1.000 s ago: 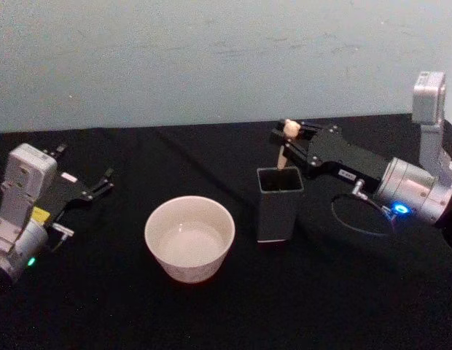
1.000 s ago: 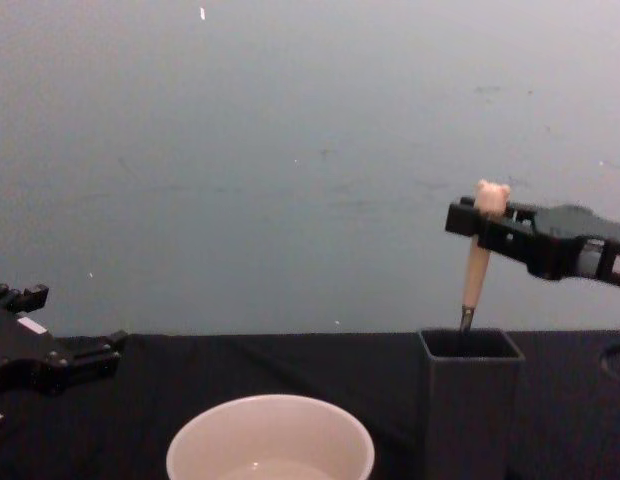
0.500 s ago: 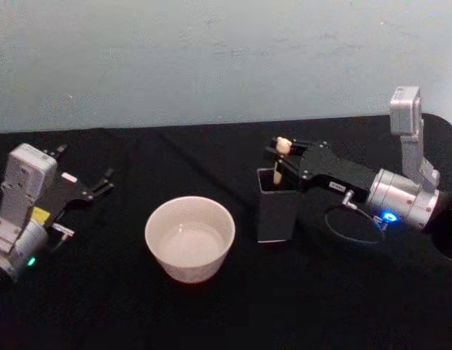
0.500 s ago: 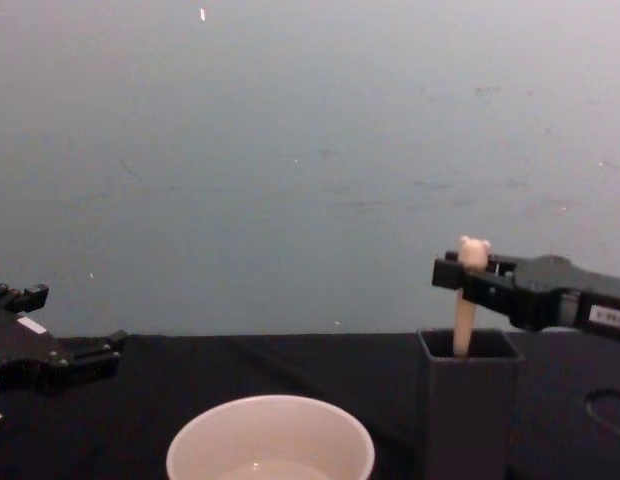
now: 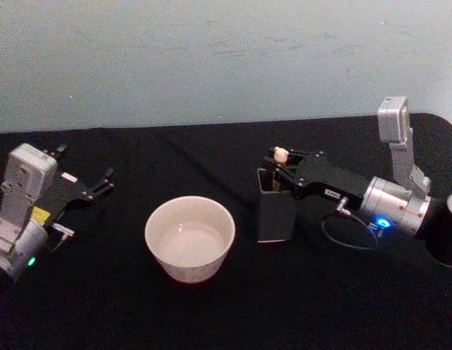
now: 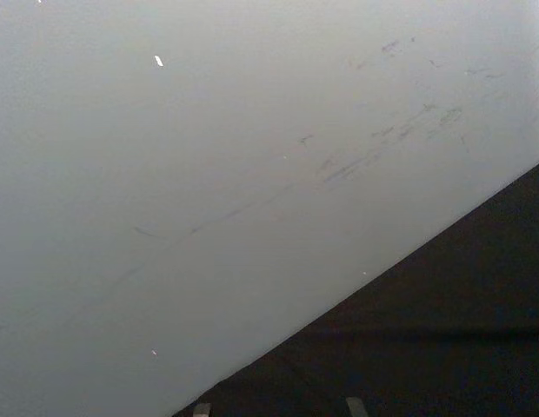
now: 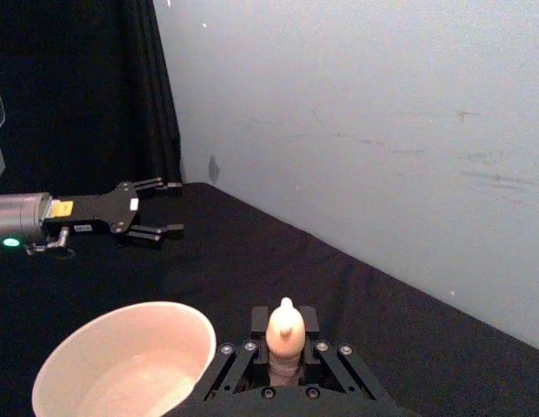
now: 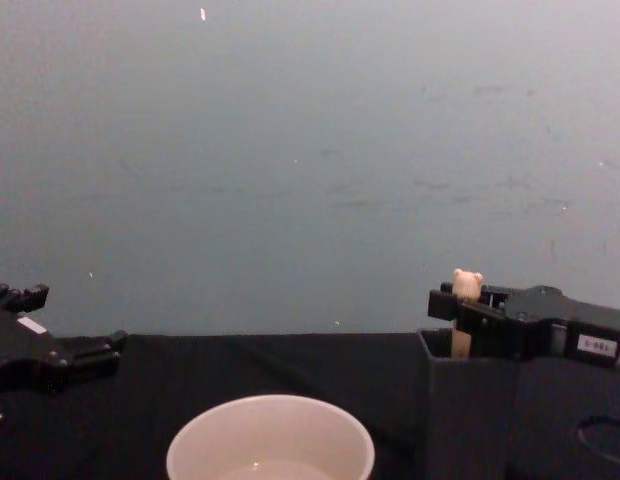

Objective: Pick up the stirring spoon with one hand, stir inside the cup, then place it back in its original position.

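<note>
The stirring spoon (image 5: 281,154) stands upright in the dark grey square-mouthed holder (image 5: 275,208), its original position; just the bear head and a bit of peach handle rise above the rim (image 8: 466,287). My right gripper (image 5: 283,165) is shut on the handle right below the bear head, seen up close in the right wrist view (image 7: 285,369). The cream cup (image 5: 189,238) sits left of the holder and holds clear liquid. My left gripper (image 5: 95,186) rests open at the table's left side, away from the cup.
A black cloth (image 5: 226,306) covers the table, with a pale wall behind. A black cable loop (image 5: 346,233) hangs under the right arm beside the holder. Room lies free in front of the cup and holder.
My right gripper has lowered the spoon straight down into the holder, so most of the handle is now inside. The left arm has stayed put.
</note>
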Controlling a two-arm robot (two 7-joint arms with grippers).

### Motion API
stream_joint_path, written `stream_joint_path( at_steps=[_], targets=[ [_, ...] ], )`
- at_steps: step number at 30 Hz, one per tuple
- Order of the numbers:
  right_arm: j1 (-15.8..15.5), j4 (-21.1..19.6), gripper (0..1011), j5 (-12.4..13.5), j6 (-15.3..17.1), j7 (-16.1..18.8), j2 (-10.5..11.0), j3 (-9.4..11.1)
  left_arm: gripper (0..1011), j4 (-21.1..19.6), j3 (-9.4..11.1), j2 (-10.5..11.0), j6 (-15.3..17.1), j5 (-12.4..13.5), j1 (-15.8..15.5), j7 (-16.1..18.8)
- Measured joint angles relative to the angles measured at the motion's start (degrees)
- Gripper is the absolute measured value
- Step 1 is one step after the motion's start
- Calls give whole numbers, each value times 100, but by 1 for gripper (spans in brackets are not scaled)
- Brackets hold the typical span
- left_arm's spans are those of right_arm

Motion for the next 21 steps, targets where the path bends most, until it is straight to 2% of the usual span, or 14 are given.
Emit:
stream_joint_path(
  at_steps=[20, 21],
  targets=[
    [4, 38, 211, -59, 16, -41, -23, -9, 1001, 0, 0, 0, 0, 0, 0, 0],
    [4, 36, 276, -56, 15, -39, -22, -8, 1001, 0, 0, 0, 0, 0, 0, 0]
  ],
)
